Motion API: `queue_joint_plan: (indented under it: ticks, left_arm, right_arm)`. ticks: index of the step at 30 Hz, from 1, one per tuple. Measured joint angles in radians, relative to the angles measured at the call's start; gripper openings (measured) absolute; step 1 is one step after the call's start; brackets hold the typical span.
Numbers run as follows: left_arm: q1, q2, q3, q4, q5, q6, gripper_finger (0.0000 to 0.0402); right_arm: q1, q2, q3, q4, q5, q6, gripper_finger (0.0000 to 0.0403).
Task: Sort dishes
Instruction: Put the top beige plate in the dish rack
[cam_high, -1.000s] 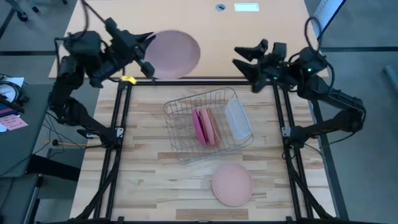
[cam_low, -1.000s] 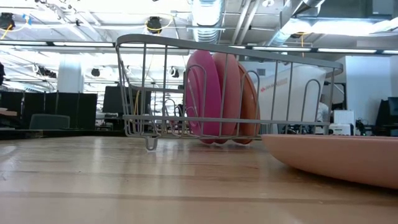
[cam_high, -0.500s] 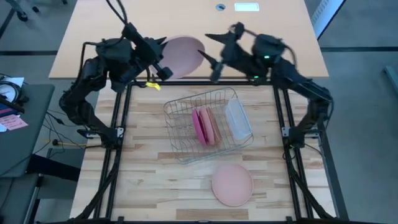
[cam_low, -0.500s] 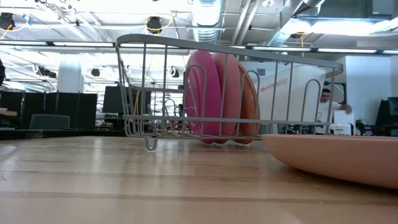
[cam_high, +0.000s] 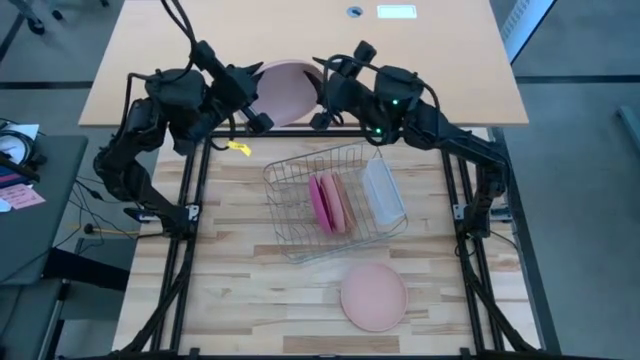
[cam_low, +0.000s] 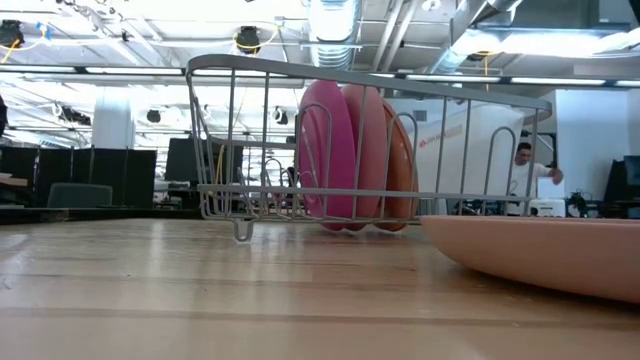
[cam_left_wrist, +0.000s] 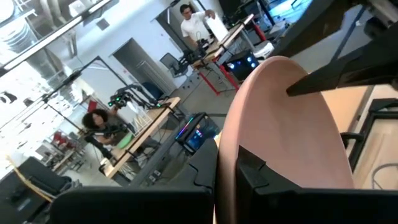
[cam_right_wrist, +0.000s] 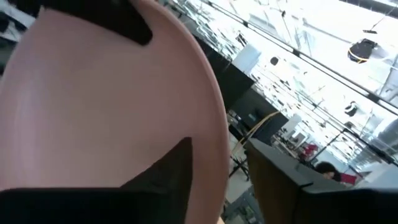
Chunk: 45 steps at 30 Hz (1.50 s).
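held plate: pale pink plate (cam_high: 283, 88) is up in the air over the far edge of the bench (cam_high: 240, 290), beyond the wire rack (cam_high: 335, 200)
left fingers: left gripper (cam_high: 252, 97) clenched on its rim
right fingers: right gripper (cam_high: 322, 95) straddles the opposite rim, can't tell if it's clamped yet. Looks like a handoff to me
tilt: tipped up, face toward the near side, long axis running arm to arm
other plates: three on edge in the rack, a salmon plate (cam_high: 373, 296) flat on the near bench
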Motion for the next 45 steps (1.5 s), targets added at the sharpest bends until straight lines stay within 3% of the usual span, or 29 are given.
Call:
queue_joint_plan:
  ticks: [10,16,26,31,34,40,45]
  left_arm:
    - [-0.014,0.002,0.0,-0.005,-0.013,-0.009,0.0008]
    - [-0.021,0.002,0.0,-0.03,-0.013,-0.098,0.0026]
    - [-0.094,-0.027,0.001,-0.245,-0.007,-0.605,0.0141]
    - [-0.109,-0.033,0.001,-0.51,0.006,-1.086,0.016]
    - [-0.103,-0.031,-0.013,-0.728,0.053,-1.459,0.016]
    - [-0.068,-0.076,-0.248,-0.652,0.342,-1.695,0.0159]
    - [-0.061,-0.084,-0.416,-0.601,0.543,-1.788,0.0159]
  right_arm:
    - [0.005,0.003,0.0,-0.01,0.017,-0.039,0.0018]
    - [0.008,0.002,0.0,-0.008,0.033,-0.072,0.0009]
    - [-0.014,-0.047,-0.004,-0.065,0.039,-0.228,0.0002]
    - [-0.037,-0.113,-0.002,-0.097,0.039,-0.322,0.0001]
    - [-0.044,-0.16,-0.002,-0.089,-0.016,-0.336,0.0001]
    - [-0.04,-0.264,-0.002,-0.087,-0.132,-0.35,0.0]
    - [0.023,-0.325,-0.001,-0.077,-0.188,-0.55,0.0]
